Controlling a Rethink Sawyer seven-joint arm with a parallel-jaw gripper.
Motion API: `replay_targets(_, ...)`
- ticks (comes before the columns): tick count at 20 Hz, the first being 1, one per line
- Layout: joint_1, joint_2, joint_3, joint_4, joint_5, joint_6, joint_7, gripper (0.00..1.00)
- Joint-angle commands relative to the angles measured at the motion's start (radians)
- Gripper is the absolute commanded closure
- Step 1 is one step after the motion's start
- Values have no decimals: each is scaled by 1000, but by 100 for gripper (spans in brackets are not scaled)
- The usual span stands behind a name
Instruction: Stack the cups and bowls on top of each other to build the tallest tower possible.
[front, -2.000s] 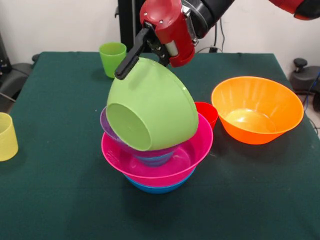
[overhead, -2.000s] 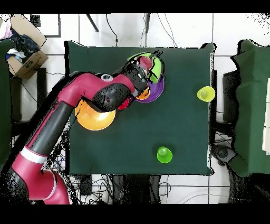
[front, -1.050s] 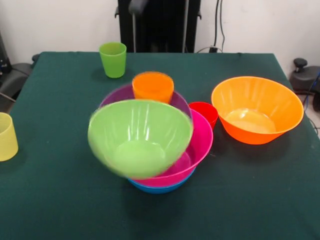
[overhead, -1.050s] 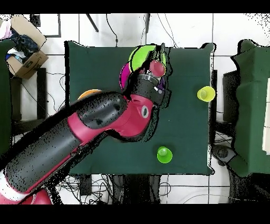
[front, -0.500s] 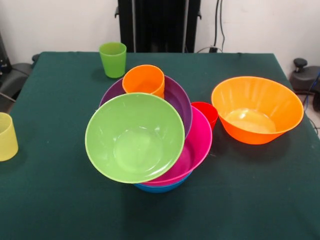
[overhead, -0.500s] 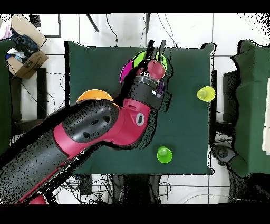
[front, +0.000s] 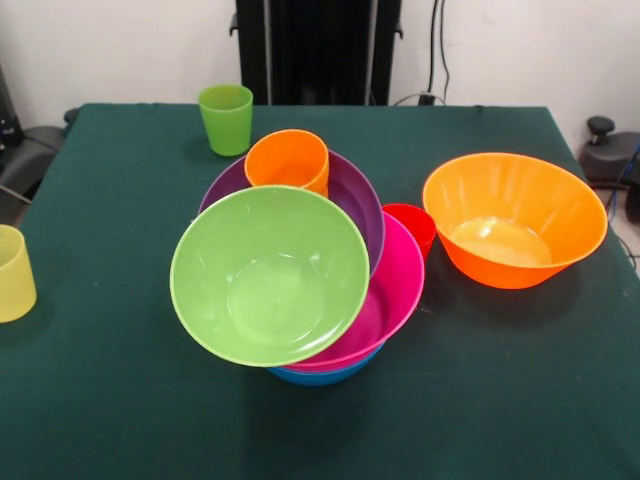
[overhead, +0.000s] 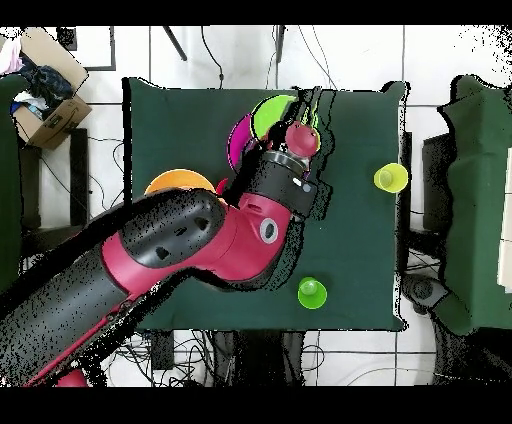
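Note:
In the front view the tower stands mid-table: a blue bowl (front: 325, 375) at the bottom, a pink bowl (front: 395, 285), a purple bowl (front: 355, 200) and a tilted lime green bowl (front: 268, 275) on top. An orange cup (front: 288, 160) sits in the purple bowl. A red cup (front: 412, 225) stands just behind the pink bowl. The green cup (front: 225, 118), pale yellow cup (front: 12, 272) and orange bowl (front: 512, 218) stand apart. The gripper (overhead: 308, 102) shows only in the overhead view, over the lime green bowl (overhead: 268, 108). The blue bowl is only partly visible.
The red and black arm (overhead: 200, 245) covers the table's middle in the overhead view and partly hides the orange bowl (overhead: 172, 180). The yellow cup (overhead: 390, 178) and green cup (overhead: 312, 292) stand beside it. A cardboard box (overhead: 45, 100) lies off the dark green table (overhead: 170, 120).
In the overhead view the arm's end and gripper have shifted a little to the right over the tower. Nothing has moved in the front view.

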Motion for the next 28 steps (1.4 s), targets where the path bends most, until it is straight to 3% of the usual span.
replay_targets(1,1,45,202,-155,-298,13,236,0)
replay_targets(8,-29,88,245,-263,-579,-177,447,0)
replay_targets(12,-40,106,262,-297,-688,-254,507,0)
replay_targets(19,-45,120,275,-325,-783,-324,570,0)
replay_targets(28,-55,120,313,-340,-840,-402,604,0)
